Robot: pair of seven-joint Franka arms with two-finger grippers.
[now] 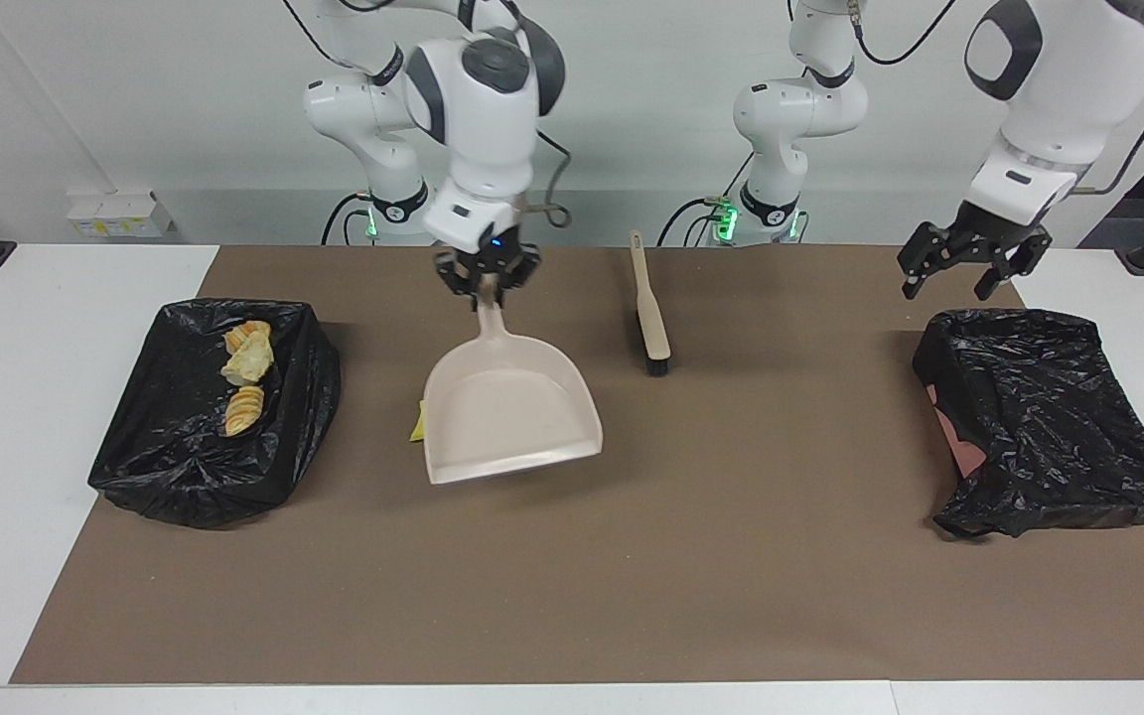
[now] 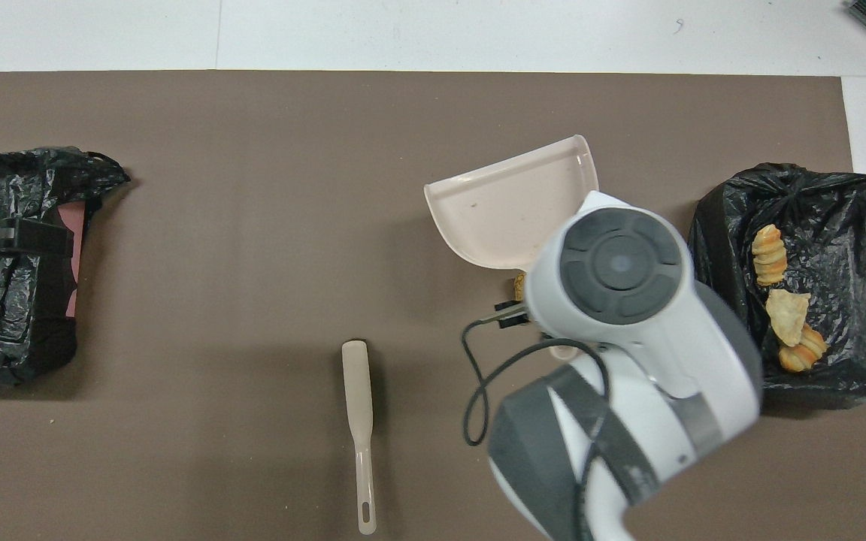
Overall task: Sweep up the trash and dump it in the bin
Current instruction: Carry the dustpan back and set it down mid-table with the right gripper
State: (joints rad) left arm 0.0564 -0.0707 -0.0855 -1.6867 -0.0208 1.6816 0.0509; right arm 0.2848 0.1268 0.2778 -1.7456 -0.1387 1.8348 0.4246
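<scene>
Two bag-lined bins sit at the ends of the brown mat (image 1: 632,596). The bin (image 1: 185,467) at the right arm's end, at nine o'clock in the facing view, holds three tan chunks (image 1: 246,369) in a loose row on the black liner. The second bin (image 1: 1049,427), at three o'clock at the left arm's end, shows only crumpled black plastic and a strip of pink wall; what is inside cannot be told. The right gripper (image 1: 486,283) is clamped on the handle of the dustpan (image 1: 507,417), which hangs tilted and bare inside over the mat's middle. It hides most of the remaining trash: only a yellow wedge (image 1: 417,424) peeks out at its nine o'clock edge, and a sliver of the brown roll (image 2: 518,285) shows in the overhead view. The left gripper (image 1: 969,268) hovers with fingers spread, holding nothing, over the second bin's twelve o'clock edge. The brush (image 1: 649,308) lies on the mat at the dustpan's one o'clock.
</scene>
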